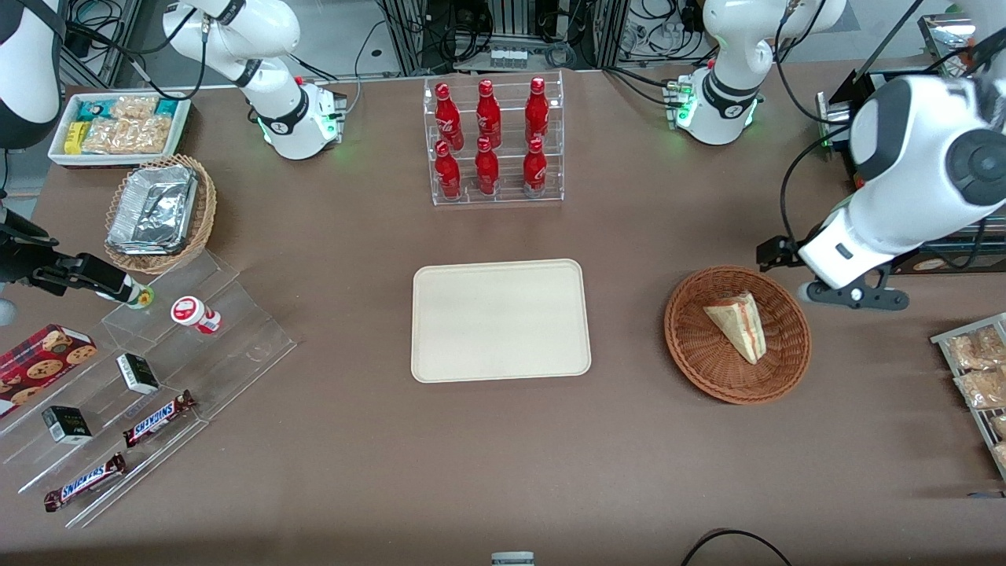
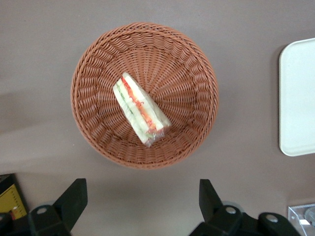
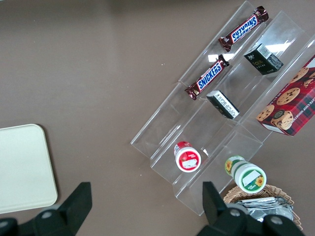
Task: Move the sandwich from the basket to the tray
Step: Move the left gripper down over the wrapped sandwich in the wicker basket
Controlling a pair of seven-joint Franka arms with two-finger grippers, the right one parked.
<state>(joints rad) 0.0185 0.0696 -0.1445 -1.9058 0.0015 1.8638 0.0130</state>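
The sandwich (image 1: 739,321) (image 2: 140,109), a pale wedge with red and green filling, lies in the round reddish-brown basket (image 1: 692,346) (image 2: 93,64). The cream tray (image 1: 501,320) (image 2: 298,98) lies flat and bare at the table's middle, toward the parked arm's end from the basket. My gripper (image 1: 853,295) (image 2: 141,201) hovers above the table just off the basket's rim, toward the working arm's end. It is open, its two black fingers (image 2: 74,196) spread wide with only bare table between them, apart from basket and sandwich.
A clear rack of red bottles (image 1: 495,141) stands farther from the front camera than the tray. Snack packets (image 1: 978,369) lie on a rack at the working arm's end. A stepped acrylic stand with Snickers bars (image 1: 157,417), a foil-tray basket (image 1: 159,211) and a white bin (image 1: 118,126) sit at the parked arm's end.
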